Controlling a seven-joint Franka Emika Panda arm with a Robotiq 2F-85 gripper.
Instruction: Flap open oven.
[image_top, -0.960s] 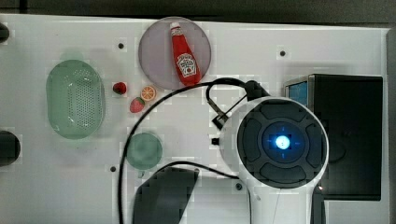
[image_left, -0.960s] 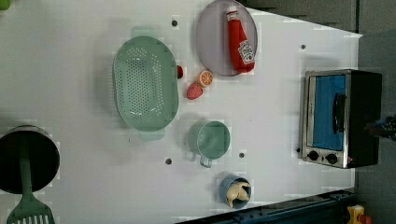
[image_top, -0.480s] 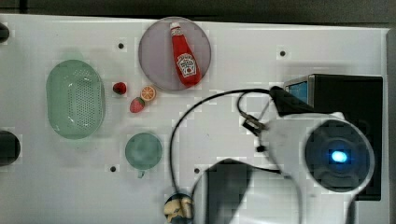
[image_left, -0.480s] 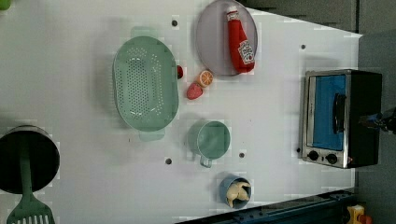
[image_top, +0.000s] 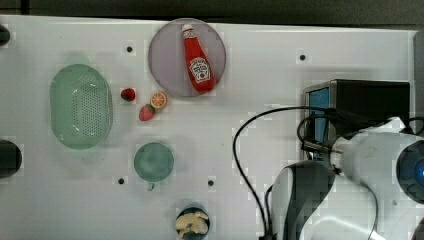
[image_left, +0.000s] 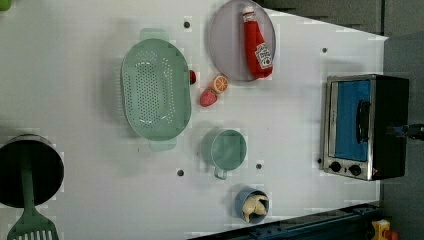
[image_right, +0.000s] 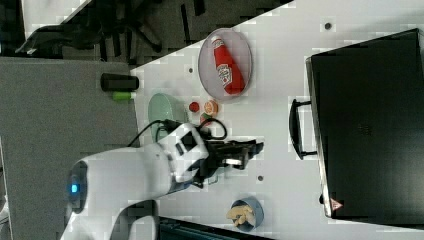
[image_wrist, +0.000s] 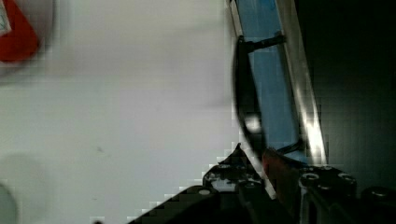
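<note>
A white table (image_top: 260, 65) with small dark holes; dark chairs (image_right: 125, 22) on grey floor beyond

The top view looks straight down on the white table (image_top: 260, 75) from high up, the oven (image_top: 370, 102) at the top view's right. The left view, also high and turned sideways, faces the oven's glass door, while the right view looks from behind the oven toward the arm (image_right: 130, 180); all three share the ketchup bottle (image_left: 256, 45). The wrist view sits close against the oven's door handle (image_wrist: 246, 107).
</note>
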